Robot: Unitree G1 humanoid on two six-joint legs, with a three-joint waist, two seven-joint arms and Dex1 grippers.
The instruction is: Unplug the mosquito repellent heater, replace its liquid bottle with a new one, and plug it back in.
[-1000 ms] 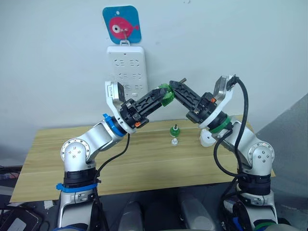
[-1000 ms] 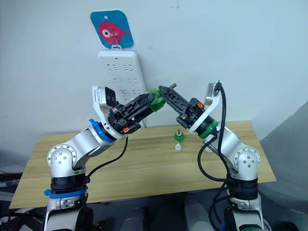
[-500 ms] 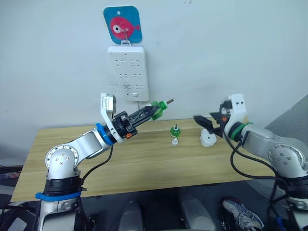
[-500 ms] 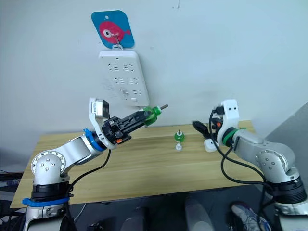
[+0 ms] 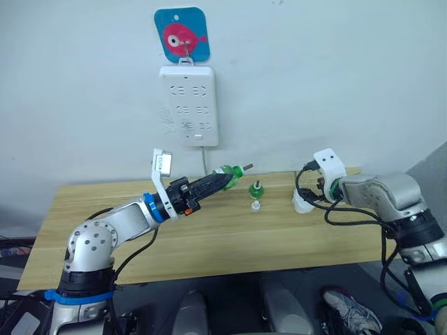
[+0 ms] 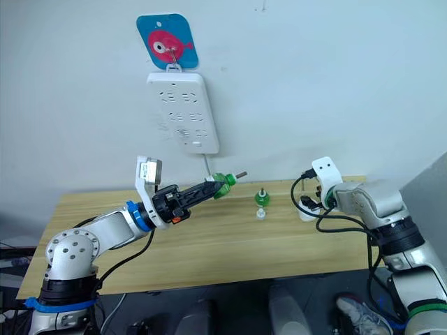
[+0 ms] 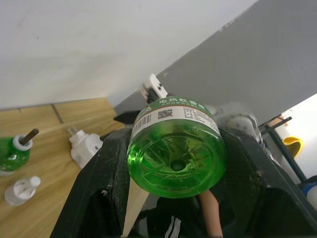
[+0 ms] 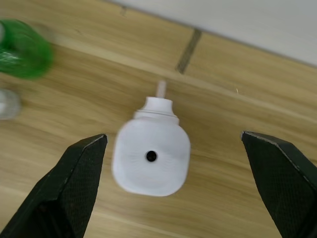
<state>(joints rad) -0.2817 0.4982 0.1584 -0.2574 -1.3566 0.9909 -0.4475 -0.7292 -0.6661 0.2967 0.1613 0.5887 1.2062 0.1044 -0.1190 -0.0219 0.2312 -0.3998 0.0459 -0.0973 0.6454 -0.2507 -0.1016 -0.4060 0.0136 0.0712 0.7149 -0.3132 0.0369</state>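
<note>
Pale wooden table (image 5: pixel 209 237) against plain white wall (image 5: pixel 335 77). White power strip (image 5: pixel 189 105) hangs below blue fish-print hook plate (image 5: pixel 181 35). Grey panel (image 5: pixel 429 167), possibly a partition.

A power strip (image 5: pixel 189 105) hangs on the wall behind the wooden table (image 5: pixel 105 209), below a fish plaque (image 5: pixel 182 35). The mosquito repellent heater (image 8: pixel 151 158) lies on the table toward its right rear, between the spread fingers of the right gripper (image 8: pixel 181 186) — untouched. To its left stand a second liquid bottle (image 5: pixel 256 189) and, just in front of that, a small cap (image 5: pixel 255 206). Further left, the left gripper (image 7: pixel 173 173) holds a liquid bottle (image 7: pixel 176 148) above the table, wick pointing right.
</note>
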